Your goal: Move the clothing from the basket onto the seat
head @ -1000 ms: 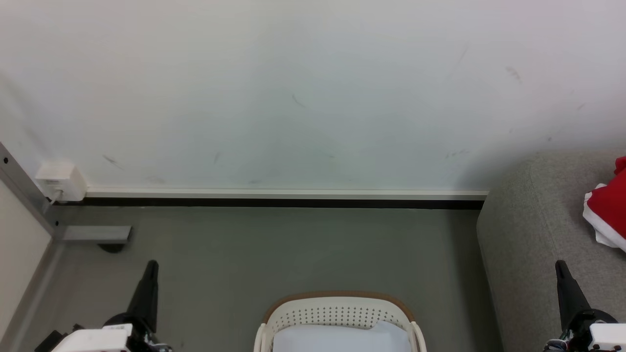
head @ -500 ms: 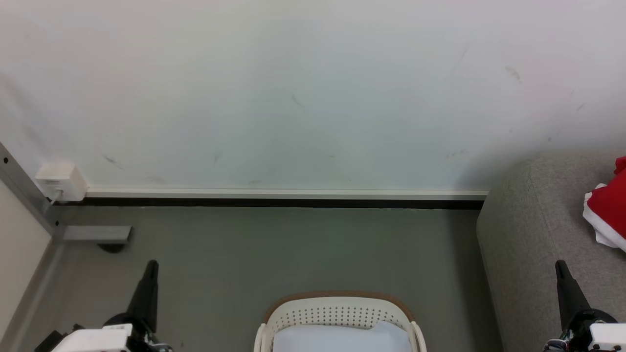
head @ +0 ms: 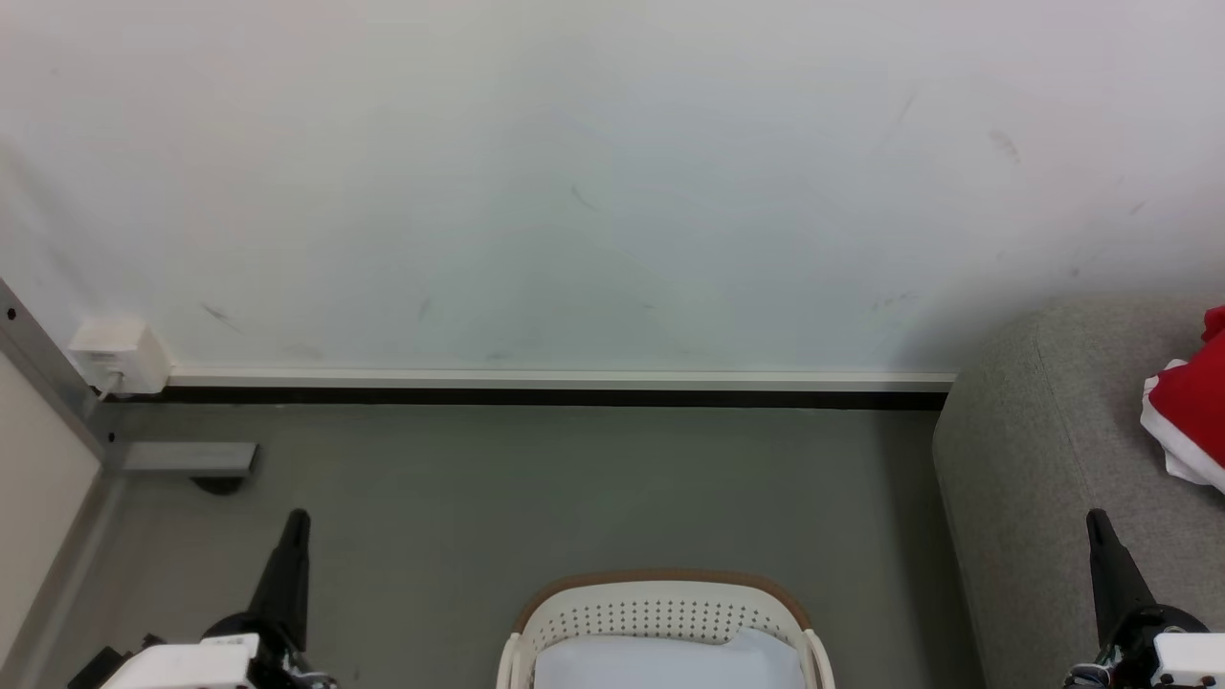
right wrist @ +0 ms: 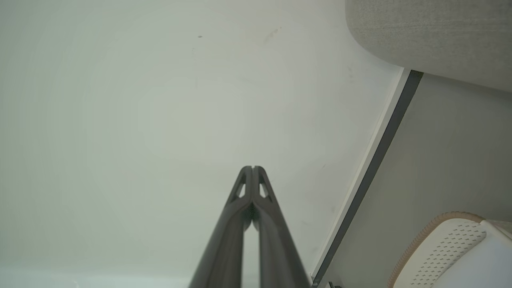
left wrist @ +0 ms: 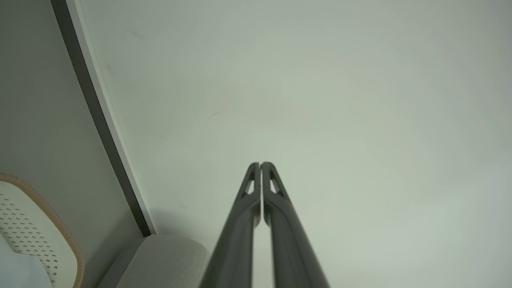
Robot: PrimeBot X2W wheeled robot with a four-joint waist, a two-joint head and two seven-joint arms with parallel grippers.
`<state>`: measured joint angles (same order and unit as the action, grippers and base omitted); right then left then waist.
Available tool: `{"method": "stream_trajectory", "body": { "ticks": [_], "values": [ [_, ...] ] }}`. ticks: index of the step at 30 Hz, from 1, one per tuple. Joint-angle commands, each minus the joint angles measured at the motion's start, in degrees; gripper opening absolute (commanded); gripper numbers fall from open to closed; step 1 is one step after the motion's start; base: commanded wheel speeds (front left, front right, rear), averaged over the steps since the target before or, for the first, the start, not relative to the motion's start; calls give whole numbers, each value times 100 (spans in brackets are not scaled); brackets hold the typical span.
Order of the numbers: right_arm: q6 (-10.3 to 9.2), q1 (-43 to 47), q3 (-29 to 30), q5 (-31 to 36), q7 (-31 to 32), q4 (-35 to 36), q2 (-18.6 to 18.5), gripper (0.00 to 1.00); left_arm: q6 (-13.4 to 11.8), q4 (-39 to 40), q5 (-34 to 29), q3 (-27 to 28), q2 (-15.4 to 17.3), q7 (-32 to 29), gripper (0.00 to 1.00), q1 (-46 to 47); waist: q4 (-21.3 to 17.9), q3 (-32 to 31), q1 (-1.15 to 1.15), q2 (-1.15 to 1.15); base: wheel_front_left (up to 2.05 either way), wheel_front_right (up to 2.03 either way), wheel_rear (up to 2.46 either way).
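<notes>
Currently | left gripper (head: 298,522), right gripper (head: 1097,522) pressed together, empty | cream perforated tan-rimmed basket (head: 660,580), bottom centre | advise spreading before dipping in.

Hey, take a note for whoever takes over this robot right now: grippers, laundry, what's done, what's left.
Left gripper: fingers shut, empty, above the floor.
Right gripper: fingers shut, empty, by the seat.
Basket on the floor between them; red clothing lies on the seat.
Done: at least one red garment is on the seat.
Left: a pale item lies in the basket, whose near part is out of frame; check for more clothing.
</notes>
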<state>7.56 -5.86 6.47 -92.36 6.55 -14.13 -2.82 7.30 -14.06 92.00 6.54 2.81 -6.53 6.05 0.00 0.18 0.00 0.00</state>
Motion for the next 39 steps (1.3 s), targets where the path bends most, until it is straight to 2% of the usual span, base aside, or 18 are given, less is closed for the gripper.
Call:
{"method": "stream_trajectory", "body": {
  "ticks": [1,39],
  "values": [
    [-14,-75,19,-12,17,25,-6,0,40,16,78,12,12,-22,0,38,0,0,0,0,0,0,0],
    [-14,-75,19,-12,17,25,-7,0,40,17,78,11,12,-21,0,38,0,0,0,0,0,0,0]
  ]
}}
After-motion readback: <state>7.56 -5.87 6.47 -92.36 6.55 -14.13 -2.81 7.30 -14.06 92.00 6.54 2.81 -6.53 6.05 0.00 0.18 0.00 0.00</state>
